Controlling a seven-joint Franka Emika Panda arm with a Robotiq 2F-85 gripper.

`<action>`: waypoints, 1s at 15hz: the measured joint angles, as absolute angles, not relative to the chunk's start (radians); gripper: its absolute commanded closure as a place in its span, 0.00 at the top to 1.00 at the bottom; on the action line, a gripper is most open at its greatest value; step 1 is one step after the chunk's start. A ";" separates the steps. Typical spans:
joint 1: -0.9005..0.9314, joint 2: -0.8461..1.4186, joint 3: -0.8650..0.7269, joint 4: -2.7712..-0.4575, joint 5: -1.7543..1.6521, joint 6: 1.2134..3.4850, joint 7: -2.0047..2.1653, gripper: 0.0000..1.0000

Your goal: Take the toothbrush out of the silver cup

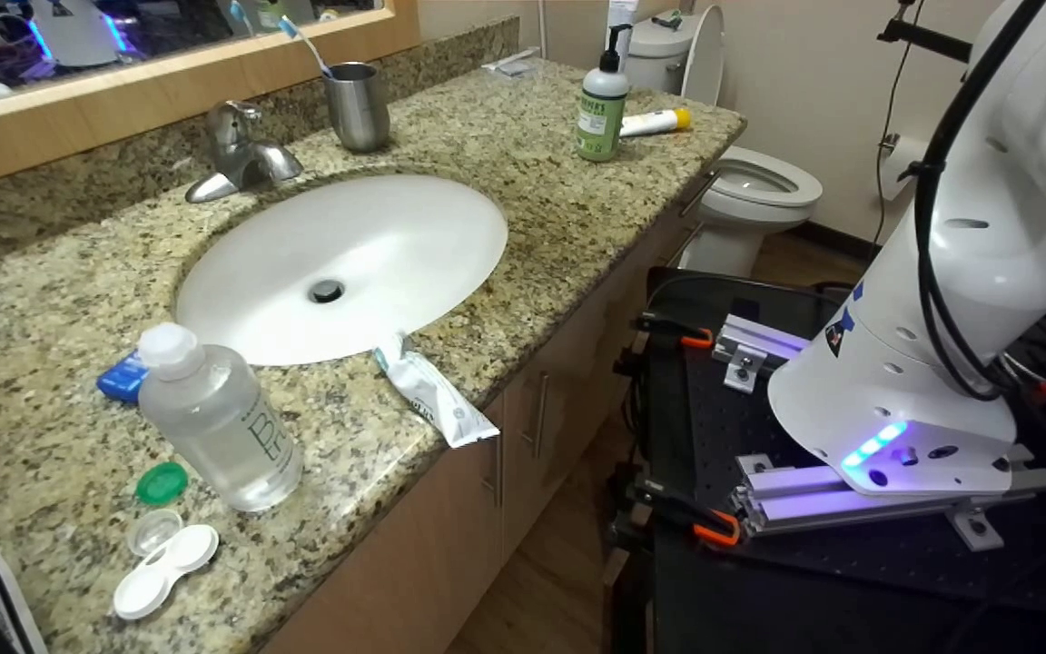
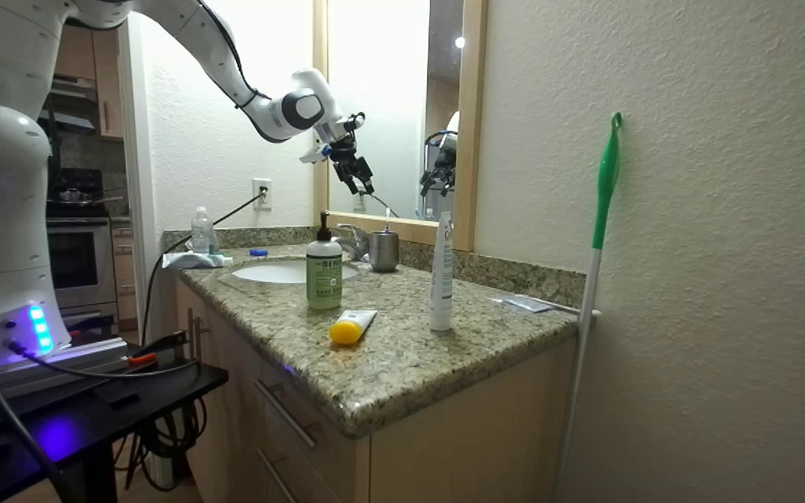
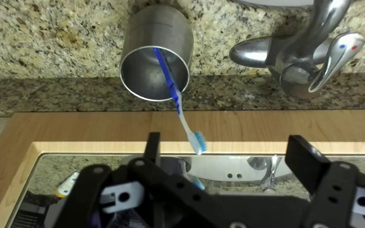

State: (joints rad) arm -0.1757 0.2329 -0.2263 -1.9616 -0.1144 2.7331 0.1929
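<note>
In an exterior view, the silver cup (image 1: pixel 359 109) stands upright on the table (image 1: pixel 487 136), beside the basin (image 1: pixel 432 227); it holds the toothbrush (image 1: pixel 311 49) at a lean, leaving the head exposed for grasping. In an exterior view, the arm (image 2: pixel 212 66) reaches down, its end above and apart from the cup, presumably to permit alignment before contact. In the wrist view, the fingers (image 3: pixel 306 161) are parted wide and grip nothing; the bristled head appears between their tips, off-centre. The handle leans on the rim towards the mirror frame (image 3: pixel 249 125). Close on the head, then draw it out along that lean: a sideways pull could tip the cup
</note>
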 measured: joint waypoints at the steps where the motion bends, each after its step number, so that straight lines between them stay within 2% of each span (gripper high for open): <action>1: -0.179 0.250 -0.226 -1.957 -0.091 2.767 0.183 1.00; 5: -0.185 0.327 -0.224 -1.923 -0.034 2.860 0.153 1.00; 15: -0.178 0.404 -0.274 -1.867 -0.048 2.860 0.180 1.00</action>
State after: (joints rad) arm -0.1778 0.4044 -0.2742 -1.8670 -0.0477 2.8603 0.1804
